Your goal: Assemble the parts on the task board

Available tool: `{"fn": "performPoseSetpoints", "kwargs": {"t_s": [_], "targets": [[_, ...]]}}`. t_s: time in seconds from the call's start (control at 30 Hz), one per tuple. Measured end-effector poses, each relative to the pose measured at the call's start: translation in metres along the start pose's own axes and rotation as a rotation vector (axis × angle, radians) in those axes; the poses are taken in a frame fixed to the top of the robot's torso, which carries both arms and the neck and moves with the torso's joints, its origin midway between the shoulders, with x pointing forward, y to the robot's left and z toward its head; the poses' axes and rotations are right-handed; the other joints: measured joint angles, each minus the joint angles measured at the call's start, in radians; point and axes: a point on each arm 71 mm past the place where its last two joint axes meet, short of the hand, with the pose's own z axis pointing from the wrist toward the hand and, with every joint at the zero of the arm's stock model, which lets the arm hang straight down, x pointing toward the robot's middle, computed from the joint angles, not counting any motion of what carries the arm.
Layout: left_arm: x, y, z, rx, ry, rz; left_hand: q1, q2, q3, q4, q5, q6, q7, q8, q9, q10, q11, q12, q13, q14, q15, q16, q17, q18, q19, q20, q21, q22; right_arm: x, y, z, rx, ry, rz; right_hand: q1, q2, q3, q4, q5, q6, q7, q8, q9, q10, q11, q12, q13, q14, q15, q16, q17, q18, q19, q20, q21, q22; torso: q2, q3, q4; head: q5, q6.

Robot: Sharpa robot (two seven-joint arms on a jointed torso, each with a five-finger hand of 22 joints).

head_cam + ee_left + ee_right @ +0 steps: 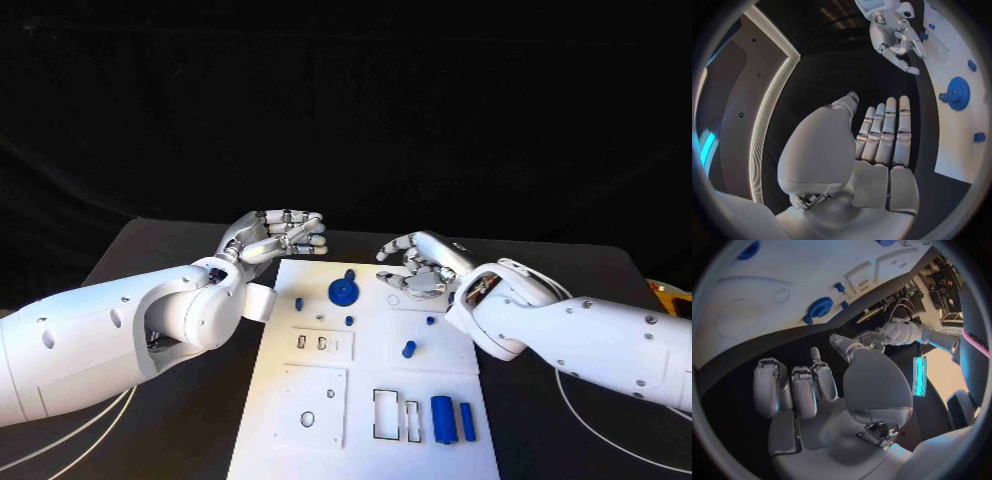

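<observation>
While both hands hover at the task board's [289,440] far end, neither holds anything.
Left hand [277,236] fingers straight, slightly apart (empty); right hand [418,262] loosely curled above the board.

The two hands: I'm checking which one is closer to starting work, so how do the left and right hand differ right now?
The left hand sits off the task board, past its far left corner, while the right hand is over the board's far edge. The left hand is farther from the blue gear; the right hand is closer to it. In the wrist views the left hand's fingers are straighter, the right hand's more curled. Both hold nothing.
</observation>
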Motion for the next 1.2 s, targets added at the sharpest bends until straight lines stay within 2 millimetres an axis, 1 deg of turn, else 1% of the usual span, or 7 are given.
{"fn": "performPoseSetpoints", "kwargs": {"t_s": [0.13,0.37,0.53,0.67,0.9,1.03,1.2], "targets": [[-0.003,0.0,0.001,0.0,-0.004,0.002,0.0,0.0,0.0,0.0,0.0,0.0,0.0,0.0,0.0,0.0,0.0,0.0,0.0,0.0,0.0,0.0,0.0,0.0,0.0,0.0,0.0,-0.001,-0.021,-0.022,-0.022,0.048,-0.014,0.067,0.043,-0.004,0.006,-0.032,-0.03,0.01,0.001,0.0,0.003,-0.004,0.004,-0.006,0.0,0.0,0.0,0.0,0.0,0.0,0.0,0.0,0.0,0.0,-0.005,0.0035,-0.0072,-0.005,-0.002],[-0.004,0.001,0.002,0.001,-0.001,0.001,0.0,0.0,0.0,0.0,0.0,0.002,-0.001,0.0,0.001,0.017,-0.005,0.0,0.003,0.001,-0.001,0.0,0.008,0.0,0.0,0.0,0.0,-0.001,-0.047,-0.061,-0.054,0.122,-0.014,0.114,0.083,-0.012,0.02,-0.067,-0.03,0.022,0.0,-0.008,0.003,-0.009,-0.002,-0.009,0.0,0.0,0.0,0.0,0.0,0.0,0.0,0.0,0.0,0.0,-0.013,0.0115,-0.0193,-0.015,-0.004],[-0.003,0.001,0.002,0.001,0.005,-0.002,0.0,0.0,0.01,0.002,0.0,0.043,-0.01,0.017,0.009,0.078,-0.029,0.006,0.005,0.047,-0.028,0.018,0.031,0.0,0.033,-0.014,0.021,0.003,-0.055,-0.077,-0.068,0.142,-0.006,0.112,0.084,-0.013,0.018,-0.071,-0.03,0.02,0.002,-0.011,0.001,-0.011,-0.003,-0.009,0.0,0.0,0.0,0.0,0.0,0.0,0.0,0.0,0.0,0.0,-0.018,0.0181,-0.0229,-0.02,-0.007],[-0.003,0.002,0.002,0.001,0.011,-0.005,0.0,0.0,0.024,0.007,0.0,0.045,-0.012,0.017,0.009,0.12,-0.04,0.006,0.005,0.096,-0.045,0.047,0.058,0.0,0.07,-0.034,0.052,0.016,-0.056,-0.09,-0.075,0.167,0.006,0.104,0.089,-0.018,0.016,-0.079,-0.03,0.001,0.006,-0.023,-0.003,-0.014,0.0,-0.015,0.0,0.0,0.0,0.0,0.001,0.0,0.0,0.0,0.0,0.0,-0.019,0.0212,-0.0239,-0.021,-0.009],[-0.002,0.002,0.002,-0.001,0.018,-0.008,-0.007,-0.007,0.032,0.007,0.0,0.049,-0.016,0.017,0.009,0.136,-0.046,-0.003,0.005,0.135,-0.056,0.084,0.094,0.0,0.095,-0.052,0.085,0.031,-0.045,-0.105,-0.081,0.202,0.04,0.087,0.093,-0.022,0.012,-0.083,-0.03,-0.011,0.011,-0.032,-0.004,-0.018,0.003,-0.015,0.0,0.0,0.0,0.0,0.001,0.0,0.001,0.0,0.0,0.0,-0.021,0.0229,-0.0244,-0.018,-0.015],[-0.002,0.002,0.003,-0.001,0.021,-0.01,-0.011,-0.011,0.037,0.007,0.0,0.048,-0.016,0.017,0.009,0.136,-0.046,-0.008,0.005,0.138,-0.059,0.092,0.104,0.0,0.097,-0.054,0.092,0.036,-0.036,-0.11,-0.079,0.211,0.059,0.078,0.093,-0.022,0.007,-0.087,-0.03,-0.026,0.013,-0.04,-0.006,-0.022,0.007,-0.015,0.0,-0.002,0.002,0.0,0.001,0.0,0.001,0.0,-0.004,0.0,-0.021,0.0226,-0.025,-0.013,-0.018],[-0.001,0.003,0.003,-0.002,0.025,-0.012,-0.011,-0.011,0.037,0.007,0.0,0.048,-0.016,0.017,0.007,0.136,-0.046,-0.009,0.004,0.138,-0.059,0.097,0.11,0.0,0.097,-0.054,0.097,0.038,-0.029,-0.111,-0.076,0.214,0.075,0.066,0.093,-0.022,0.007,-0.087,-0.032,-0.028,0.014,-0.04,-0.007,-0.022,0.007,-0.015,0.0,-0.004,0.004,0.0,0.001,0.0,0.001,0.0,-0.004,0.0,-0.021,0.0201,-0.0229,-0.016,-0.022]]}}
